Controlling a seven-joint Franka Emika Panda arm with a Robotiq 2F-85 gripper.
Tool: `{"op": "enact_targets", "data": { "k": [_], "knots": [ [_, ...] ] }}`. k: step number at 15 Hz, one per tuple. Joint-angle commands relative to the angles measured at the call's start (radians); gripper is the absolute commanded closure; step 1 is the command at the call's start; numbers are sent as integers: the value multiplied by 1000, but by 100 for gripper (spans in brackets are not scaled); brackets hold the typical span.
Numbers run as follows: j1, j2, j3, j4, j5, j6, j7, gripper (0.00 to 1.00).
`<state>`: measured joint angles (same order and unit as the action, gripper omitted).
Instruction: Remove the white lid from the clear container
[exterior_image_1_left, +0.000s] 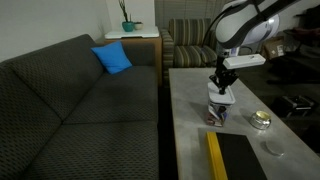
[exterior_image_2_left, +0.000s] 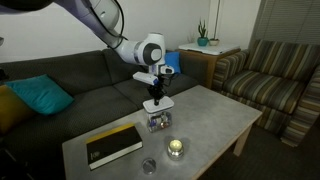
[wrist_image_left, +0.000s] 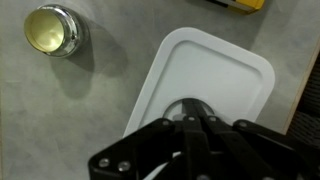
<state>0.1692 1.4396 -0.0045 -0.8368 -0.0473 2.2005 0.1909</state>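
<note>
While the grey table carries everything, the work is mid-table, just beyond the black-and-yellow book. Robotiq gripper points straight down over the clear container, which stands upright on the tabletop. White lid sits at the container's top, directly under the fingers. In the wrist view they look pressed together on the round button in the middle of the lid. Can't tell if the lid is clear of the box. Step, my read: pressing on the lid. Next move needs the fingers to open and let go, leaving the lid on the container.
</note>
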Motion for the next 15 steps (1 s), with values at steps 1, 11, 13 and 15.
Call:
{"op": "enact_targets", "data": {
  "k": [1, 11, 13, 15],
  "knots": [
    [-8, 67, 9, 61, 8, -46, -10, 100],
    [1, -9, -8, 3, -9, -41, 0, 100],
    [3, -19, -9, -7, -11, -35, 1, 100],
    [5, -29, -10, -12, -14, -34, 1, 100]
  ]
}}
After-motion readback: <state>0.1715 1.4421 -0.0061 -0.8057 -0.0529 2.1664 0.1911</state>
